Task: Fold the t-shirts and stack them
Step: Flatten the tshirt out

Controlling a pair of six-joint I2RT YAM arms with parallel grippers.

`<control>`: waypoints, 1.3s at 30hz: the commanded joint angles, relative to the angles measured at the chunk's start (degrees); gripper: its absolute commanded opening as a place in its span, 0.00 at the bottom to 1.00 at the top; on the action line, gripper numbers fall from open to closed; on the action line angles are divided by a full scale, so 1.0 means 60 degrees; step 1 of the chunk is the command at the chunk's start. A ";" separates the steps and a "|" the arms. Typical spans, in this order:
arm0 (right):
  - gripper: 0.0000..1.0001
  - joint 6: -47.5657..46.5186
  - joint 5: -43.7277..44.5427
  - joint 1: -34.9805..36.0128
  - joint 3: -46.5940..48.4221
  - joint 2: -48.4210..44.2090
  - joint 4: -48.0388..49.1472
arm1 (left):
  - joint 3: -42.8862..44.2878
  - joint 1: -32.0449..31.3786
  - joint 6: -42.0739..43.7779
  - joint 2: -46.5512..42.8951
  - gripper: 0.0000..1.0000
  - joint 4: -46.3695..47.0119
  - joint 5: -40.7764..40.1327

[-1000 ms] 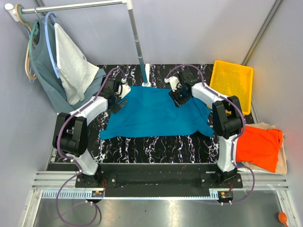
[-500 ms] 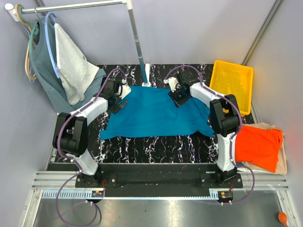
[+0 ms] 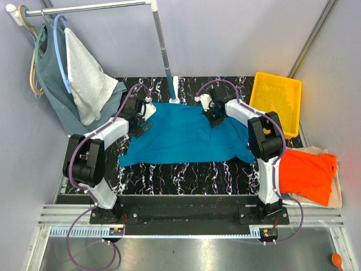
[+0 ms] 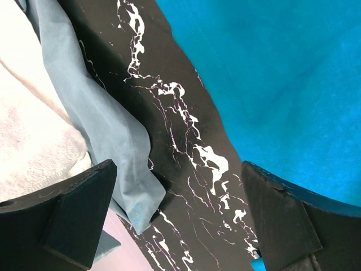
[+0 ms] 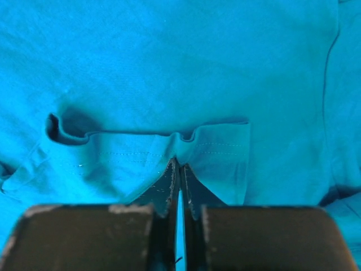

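Right gripper [image 5: 179, 169] goes from half-open to clamped shut, pinching rumpled hem of teal t-shirt [image 3: 180, 138] at far edge.
Shirt lies spread mid-table: fold likely ready to start.
Left gripper [image 4: 177, 212] hangs wide open, empty, beside shirt's left edge.
Orange t-shirt [image 3: 307, 175] sits at right, covering most of cream t-shirt [image 3: 337, 195].
Depth of pinch unclear.

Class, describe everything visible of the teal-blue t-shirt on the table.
The soft, plain teal-blue cloth t-shirt lies spread mostly flat on the black white-veined tabletop, rumpled at its near right corner. The right gripper is shut on a bunched fold of its stitched hem near the far edge; the left gripper stands open at its left edge.
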 commanded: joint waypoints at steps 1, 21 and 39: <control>0.00 0.0037 0.0346 -0.0038 0.0051 -0.0482 0.0181 | -0.0141 -0.0003 0.0030 -0.0396 0.99 0.0300 0.0207; 0.00 0.1106 0.0639 0.0548 -0.1838 -0.5125 -0.1547 | -0.0770 -0.0018 0.1332 -0.2023 0.98 -0.2892 0.3517; 0.00 0.1503 0.0624 0.0856 -0.3611 -0.6811 -0.1899 | -0.1329 0.0713 0.2960 -0.2506 0.81 -0.4651 0.3678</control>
